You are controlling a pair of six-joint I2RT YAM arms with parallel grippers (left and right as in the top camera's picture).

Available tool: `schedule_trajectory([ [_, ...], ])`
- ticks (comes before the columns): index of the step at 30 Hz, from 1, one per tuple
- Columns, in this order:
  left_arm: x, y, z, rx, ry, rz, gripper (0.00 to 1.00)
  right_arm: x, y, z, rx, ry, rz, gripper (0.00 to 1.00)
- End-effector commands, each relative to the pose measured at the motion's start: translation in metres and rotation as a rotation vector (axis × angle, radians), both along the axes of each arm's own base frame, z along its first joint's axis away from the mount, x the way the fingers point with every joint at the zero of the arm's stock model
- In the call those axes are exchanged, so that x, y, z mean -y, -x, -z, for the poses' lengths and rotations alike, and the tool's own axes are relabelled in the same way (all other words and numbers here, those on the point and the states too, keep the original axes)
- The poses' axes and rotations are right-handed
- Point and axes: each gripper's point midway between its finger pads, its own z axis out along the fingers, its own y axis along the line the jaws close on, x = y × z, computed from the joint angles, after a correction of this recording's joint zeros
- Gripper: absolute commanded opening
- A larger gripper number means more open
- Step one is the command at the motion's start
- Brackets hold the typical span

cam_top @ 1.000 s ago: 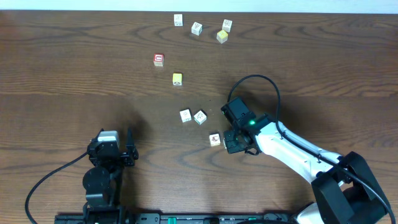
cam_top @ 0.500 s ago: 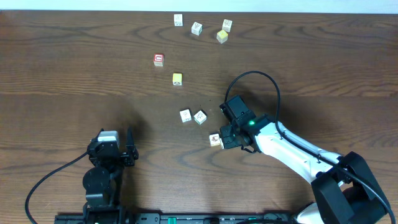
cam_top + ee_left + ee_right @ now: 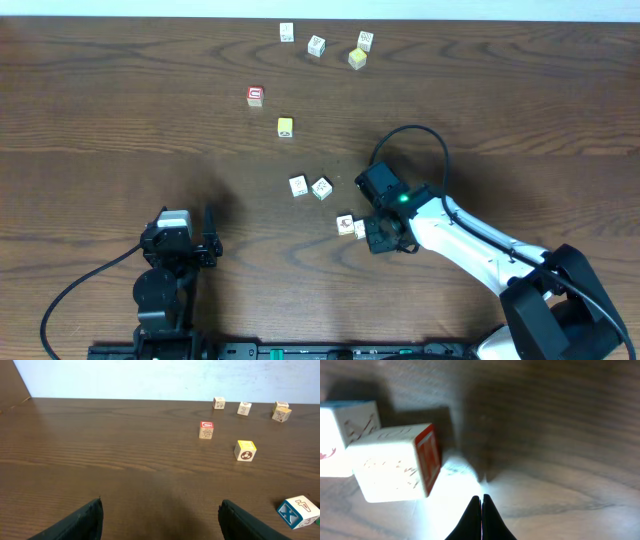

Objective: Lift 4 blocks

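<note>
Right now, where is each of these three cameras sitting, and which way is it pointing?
Overhead: fixed above the table, looking straight down; both the left arm and right arm show.
Left wrist: low on the left arm, facing across the table; the open left tool frames the bottom.
Right wrist: close over the wood, looking down; the shut right tool sits near a white block.
Shared: overhead and left wrist both show the red cube and a yellow cube.

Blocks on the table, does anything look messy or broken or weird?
Nothing is broken or spilled. The blocks lie scattered; a mid-table block sits crooked. The only odd bit: the right pincer is shut on nothing, right beside a red-faced block.
</note>
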Motion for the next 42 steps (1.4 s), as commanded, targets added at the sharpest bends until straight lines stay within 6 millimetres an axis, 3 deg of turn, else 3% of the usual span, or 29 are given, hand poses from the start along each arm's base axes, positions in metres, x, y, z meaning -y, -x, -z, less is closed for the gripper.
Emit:
schedule_trajectory([
  [1,-0.002,0.003,0.017,-0.053,0.002,-0.012,0.74,-0.011,0.009,0.002,-0.014,-0.011,-0.035,0.01],
  [7,-0.002,0.003,0.017,-0.053,0.002,-0.012,0.74,-0.02,0.015,0.002,-0.009,-0.014,-0.069,0.01],
  [25,-0.002,0.003,0.017,-0.053,0.002,-0.012,0.74,-0.035,-0.002,-0.002,0.063,-0.075,-0.071,0.01],
  [42,-0.002,0.003,0.017,-0.053,0.002,-0.012,0.74,-0.046,0.002,-0.003,0.036,-0.132,-0.08,0.01],
])
